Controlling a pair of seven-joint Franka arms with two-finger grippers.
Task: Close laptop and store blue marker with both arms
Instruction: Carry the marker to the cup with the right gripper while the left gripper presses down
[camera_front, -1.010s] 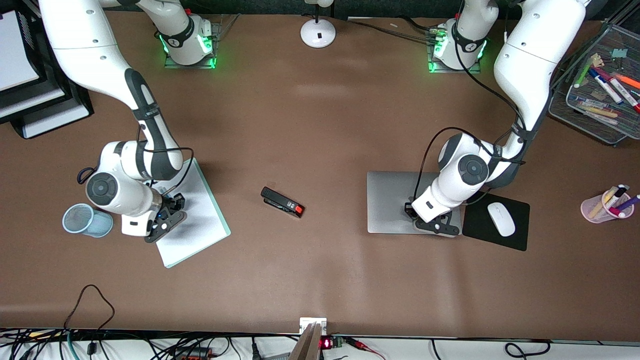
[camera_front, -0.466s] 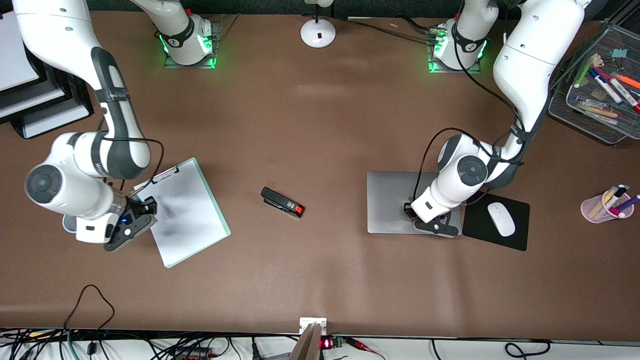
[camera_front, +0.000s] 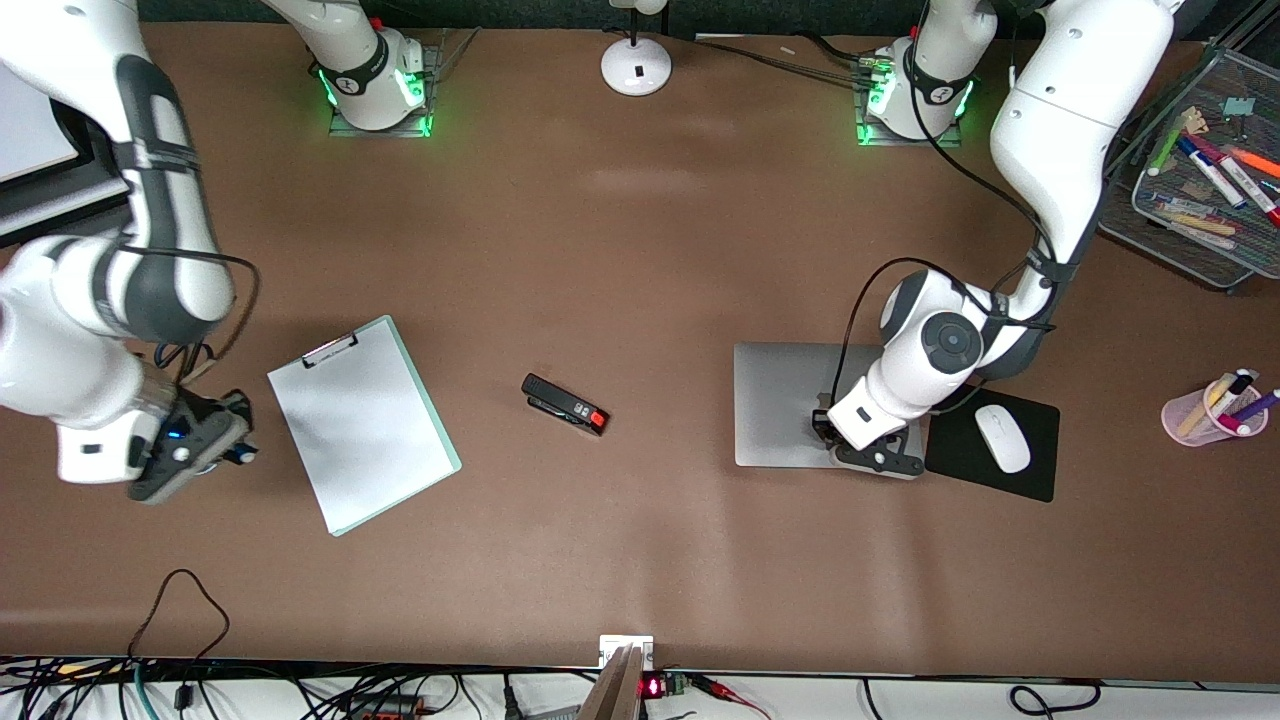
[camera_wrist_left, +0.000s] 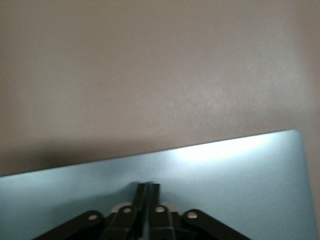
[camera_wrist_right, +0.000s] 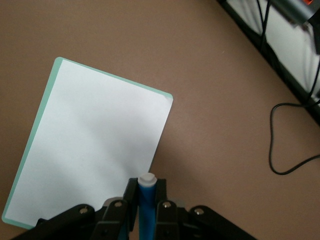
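While the middle of the brown table (camera_front: 640, 250) lies bare, with only a black stapler (camera_front: 565, 404) on it, both ends are crowded; a clipboard (camera_front: 362, 424) with white paper lies toward the right arm's end, and a black mouse pad (camera_front: 1040, 478) with a white mouse (camera_front: 1002, 438) sits just beside the laptop (camera_front: 780, 400) toward the left arm's end; a pink cup (camera_front: 1212, 412) of pens and a wire tray (camera_front: 1190, 215) of markers stand near that table edge; cables trail along the edge nearest the front camera.

The right gripper (camera_front: 205, 450) hangs over bare table beside the clipboard, clenched on the blue marker (camera_wrist_right: 146, 210); in the right wrist view the marker stands between the fingers (camera_wrist_right: 116, 212) with its pale end out past them.

The left gripper (camera_front: 872, 452) is pressed together, fingertips meeting on the closed silver lid of the laptop, close to the lid's edge nearest the front camera; the left wrist view shows its fingers (camera_wrist_left: 150, 200) touching that lid, with bare table past the edge.
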